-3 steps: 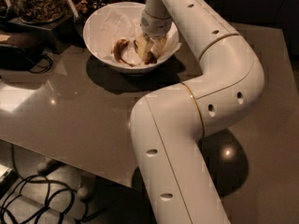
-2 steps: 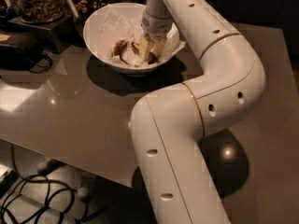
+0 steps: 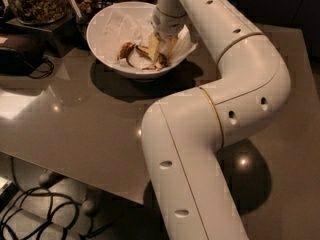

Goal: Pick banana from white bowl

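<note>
The white bowl (image 3: 102, 26), lined with crumpled white paper, stands at the back of the table. My gripper (image 3: 159, 46) reaches down into its right half, under the white wrist. The banana (image 3: 162, 60), yellow-brown with dark blotches, lies directly beneath the gripper and is partly hidden by it. I cannot tell whether the gripper is touching or holding it. A shorter, curled, dark brown banana piece (image 3: 125, 49) lies to its left in the bowl, apart from the gripper.
The grey-brown table (image 3: 75, 119) has its front edge near the lower left. A glass jar of nuts (image 3: 35, 1) on a dark stand is at the back left. Black cables (image 3: 30, 219) lie on the floor. My white arm (image 3: 220, 109) crosses the right half.
</note>
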`<act>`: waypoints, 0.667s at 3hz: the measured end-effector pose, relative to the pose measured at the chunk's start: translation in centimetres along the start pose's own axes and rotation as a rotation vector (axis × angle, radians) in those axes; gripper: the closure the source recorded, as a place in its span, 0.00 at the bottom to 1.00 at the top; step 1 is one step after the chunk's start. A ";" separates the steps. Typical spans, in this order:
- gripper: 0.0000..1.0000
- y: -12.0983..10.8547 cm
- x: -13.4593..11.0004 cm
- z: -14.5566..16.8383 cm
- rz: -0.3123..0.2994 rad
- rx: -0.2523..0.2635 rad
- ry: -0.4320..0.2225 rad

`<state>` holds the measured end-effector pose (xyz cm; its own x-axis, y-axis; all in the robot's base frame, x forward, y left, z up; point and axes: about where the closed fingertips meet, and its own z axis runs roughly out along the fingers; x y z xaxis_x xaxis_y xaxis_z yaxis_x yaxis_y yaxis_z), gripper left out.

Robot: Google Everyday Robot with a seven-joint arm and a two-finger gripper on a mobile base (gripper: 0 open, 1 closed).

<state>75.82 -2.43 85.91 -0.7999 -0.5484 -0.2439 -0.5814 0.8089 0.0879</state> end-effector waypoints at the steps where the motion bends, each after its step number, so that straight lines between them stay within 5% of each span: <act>1: 1.00 1.2 0.4 -2.6 -0.034 0.013 -0.017; 2: 1.00 1.2 0.4 -2.5 -0.034 0.014 -0.020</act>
<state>74.49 -2.23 88.34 -0.7763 -0.5715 -0.2660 -0.6062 0.7925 0.0662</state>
